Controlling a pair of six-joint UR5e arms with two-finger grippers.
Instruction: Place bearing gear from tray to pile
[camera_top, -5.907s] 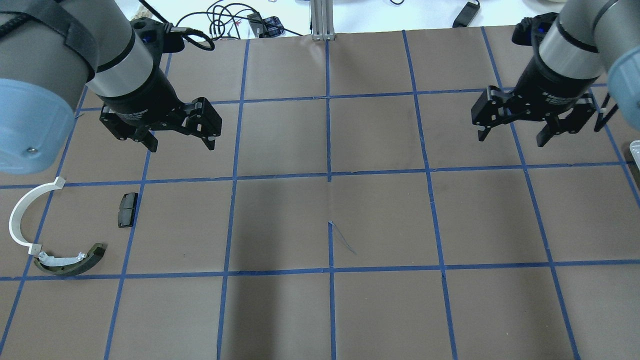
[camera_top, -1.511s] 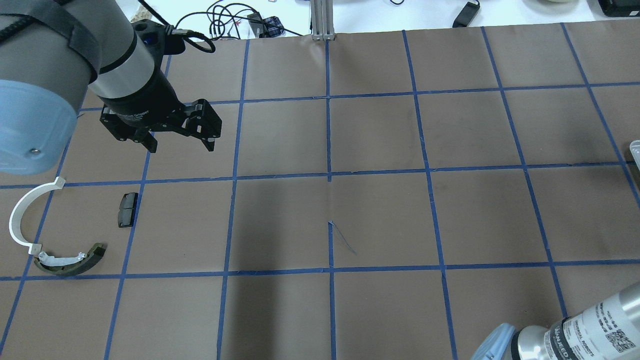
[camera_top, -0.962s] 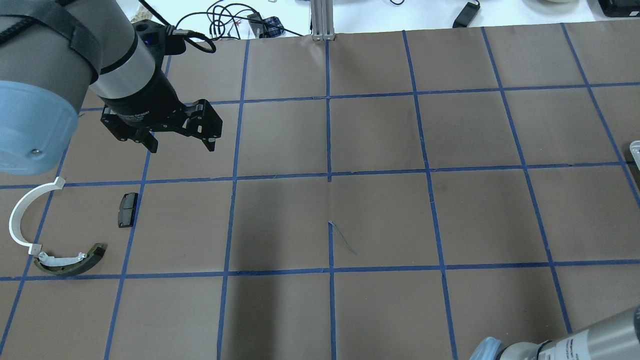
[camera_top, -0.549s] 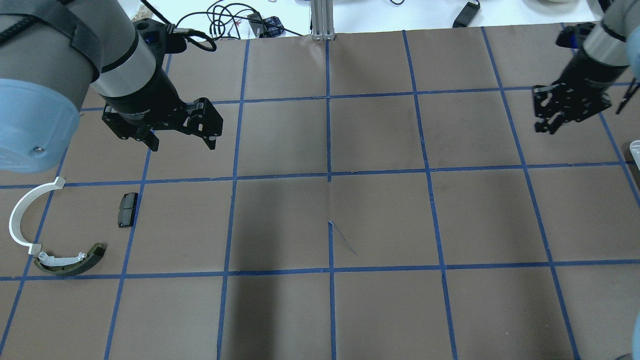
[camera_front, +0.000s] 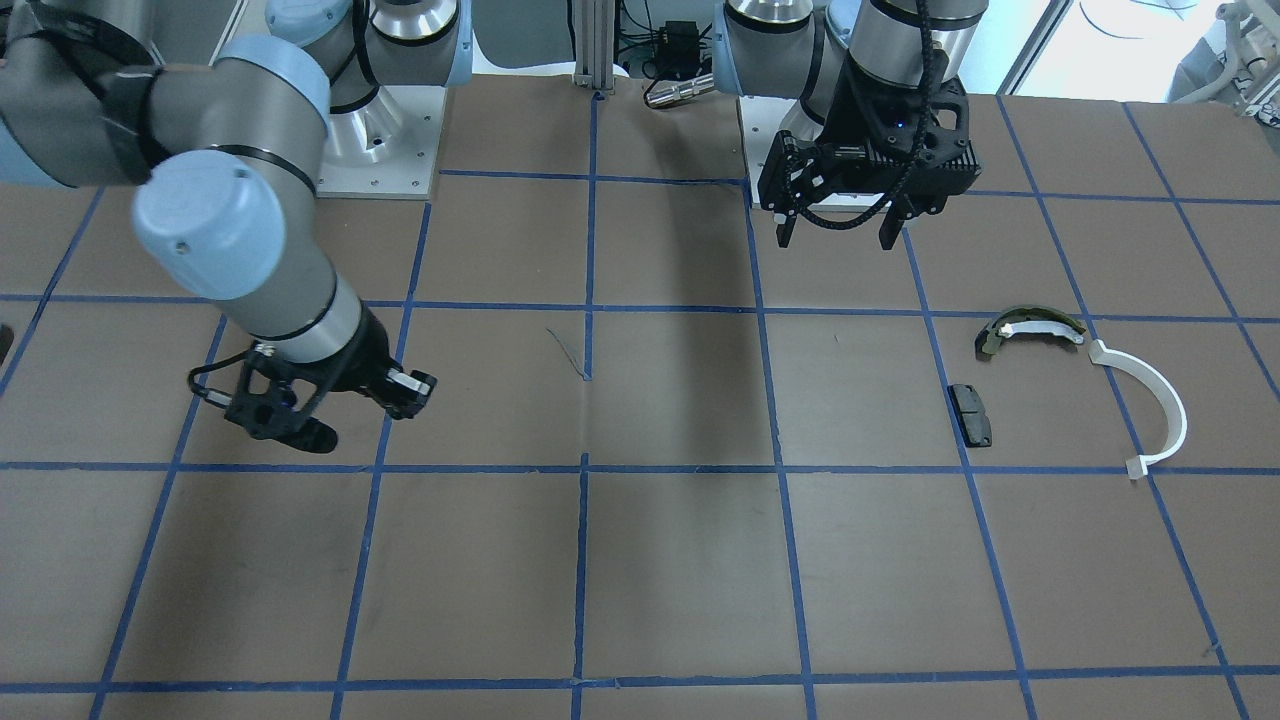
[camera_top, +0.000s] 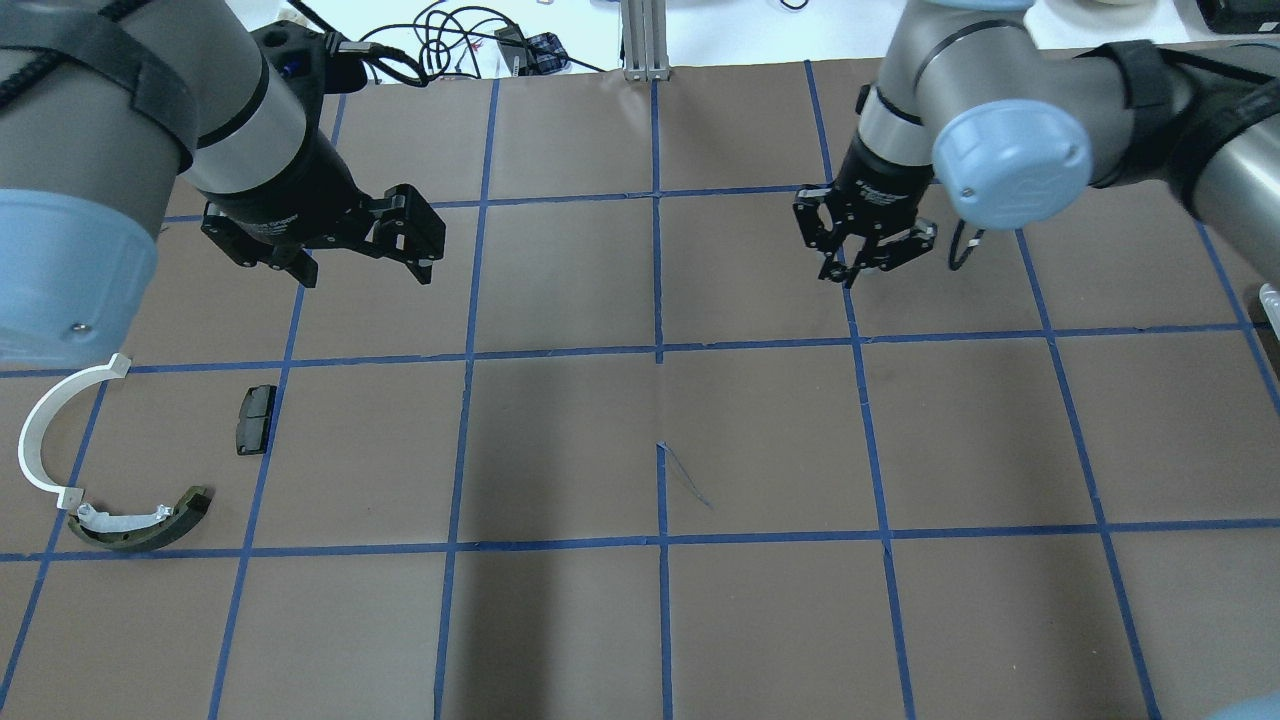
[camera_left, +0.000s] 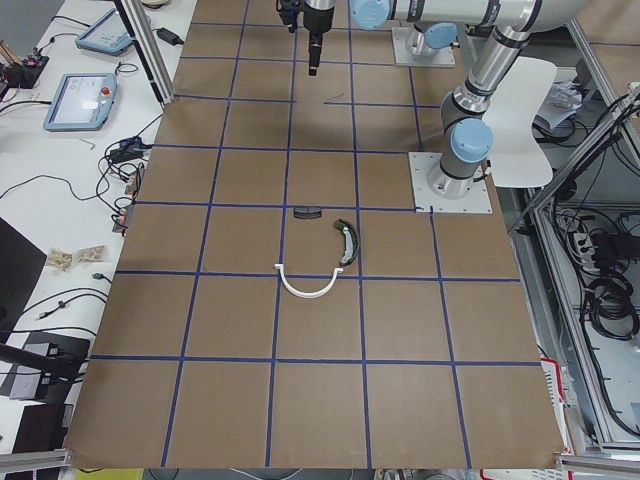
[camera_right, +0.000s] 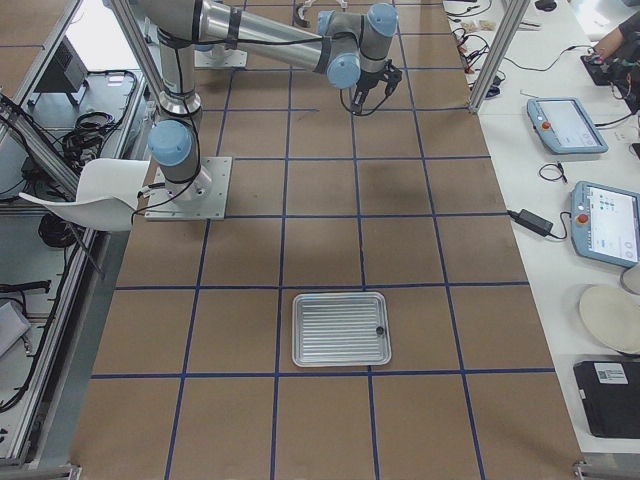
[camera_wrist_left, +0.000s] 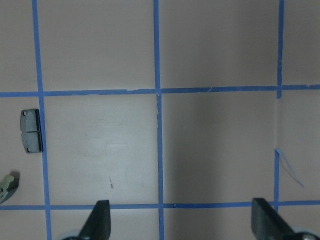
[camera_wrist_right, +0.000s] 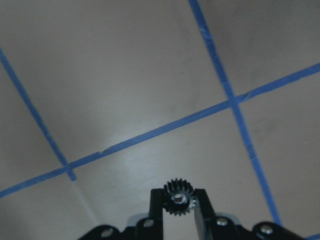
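Note:
My right gripper (camera_top: 858, 272) is shut on a small black toothed bearing gear (camera_wrist_right: 178, 198), which shows between the fingertips in the right wrist view. It hangs above the brown table, right of centre, and also shows in the front view (camera_front: 410, 390). The pile lies far off at the table's left: an olive-and-white curved shoe (camera_top: 140, 520), a thin white half-ring strip (camera_top: 42, 430) and a small black pad (camera_top: 255, 418). My left gripper (camera_top: 362, 272) is open and empty, above and behind the pile. The silver tray (camera_right: 340, 328) stands at the table's right end.
The table is brown paper with a blue tape grid. A small dark part (camera_right: 380, 331) lies in the tray, by the middle of one side. Cables (camera_top: 450, 45) lie beyond the far edge. The tray's edge (camera_top: 1270, 295) just shows at the right border of the overhead view.
My right arm has come back into view from the right and swung left to right of centre, shut on the gear. My left gripper has barely moved.

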